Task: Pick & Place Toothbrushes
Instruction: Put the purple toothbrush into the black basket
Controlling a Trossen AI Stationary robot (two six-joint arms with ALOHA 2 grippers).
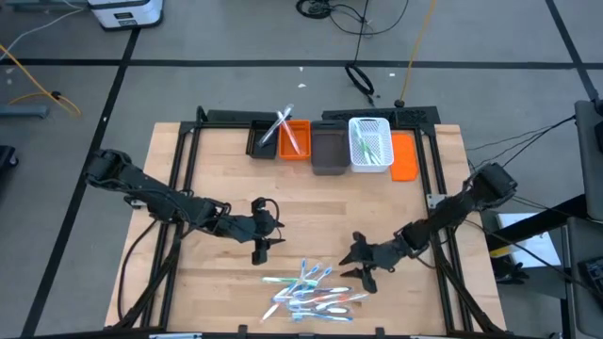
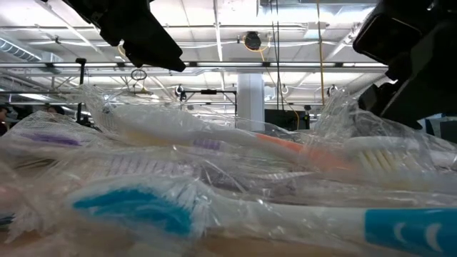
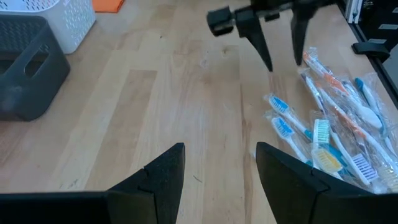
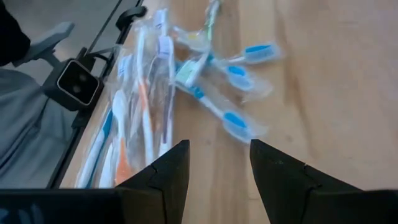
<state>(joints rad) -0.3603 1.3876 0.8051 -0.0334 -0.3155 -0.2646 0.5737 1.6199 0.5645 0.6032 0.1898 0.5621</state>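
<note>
the toothbrushes [image 1: 309,292] lie in a loose heap near the front edge of the table [image 1: 217,179], each in a clear wrapper, and both the left gripper [image 1: 261,247] and the right gripper [image 1: 365,268] hover beside the heap with fingers apart and empty. i think a claw can catch only slippery wrapper, or lift two crossing brushes together, because they overlap. no brand or writing is readable.

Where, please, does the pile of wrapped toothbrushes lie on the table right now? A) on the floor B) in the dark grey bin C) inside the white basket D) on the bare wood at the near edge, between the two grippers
D: the wrapped toothbrushes lie on the wooden table, with the left gripper and right gripper open to either side.
</note>
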